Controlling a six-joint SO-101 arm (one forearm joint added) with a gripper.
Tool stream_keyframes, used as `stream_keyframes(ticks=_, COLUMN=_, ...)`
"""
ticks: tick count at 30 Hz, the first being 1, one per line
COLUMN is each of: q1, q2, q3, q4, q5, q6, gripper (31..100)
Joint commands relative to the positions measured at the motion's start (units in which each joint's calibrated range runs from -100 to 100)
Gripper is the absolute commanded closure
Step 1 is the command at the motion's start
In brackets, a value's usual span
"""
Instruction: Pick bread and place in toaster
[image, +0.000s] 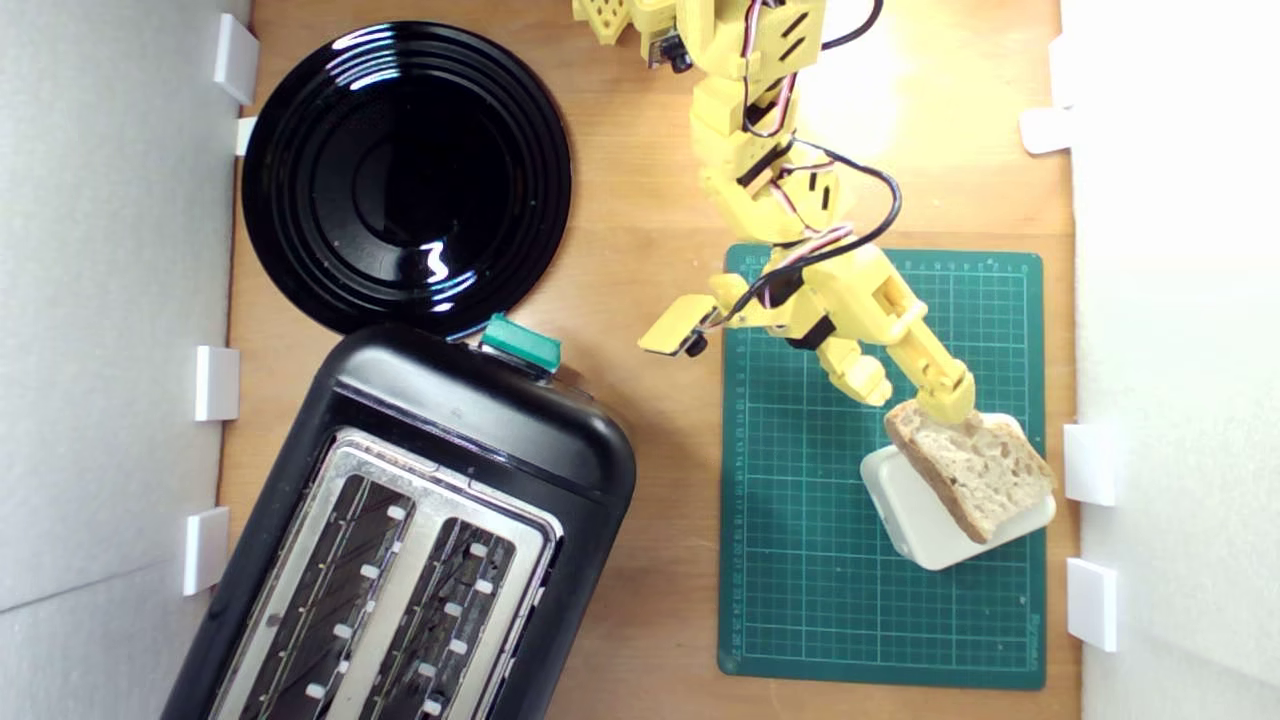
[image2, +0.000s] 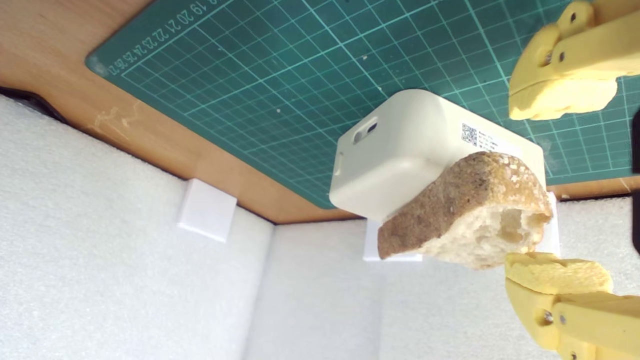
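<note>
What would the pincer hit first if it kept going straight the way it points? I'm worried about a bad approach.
Most likely the bread: the open pincer straddles its near end, one fingertip right at the crumb. The slice leans on the white block. Depth is uncertain.

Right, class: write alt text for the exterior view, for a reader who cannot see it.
From above, a yellow robot arm's open fingers reach a slice of bread leaning on a white block on a green cutting mat. At the exterior view's left stand a black two-slot toaster and a black plate.
</note>
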Motion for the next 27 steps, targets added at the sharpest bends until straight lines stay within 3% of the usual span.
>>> stream_keyframes(ticks=1, q1=-1.6, q2=-0.1, q3=-3.9, q4=-0.5, q5=-1.9, q6=0.4, gripper=41.9)
stream_keyframes(ticks=27, q1=-2.4, q2=4.2, q3=-10.1, q4=-0.6, q5=-1.5, q6=0.5, gripper=41.9)
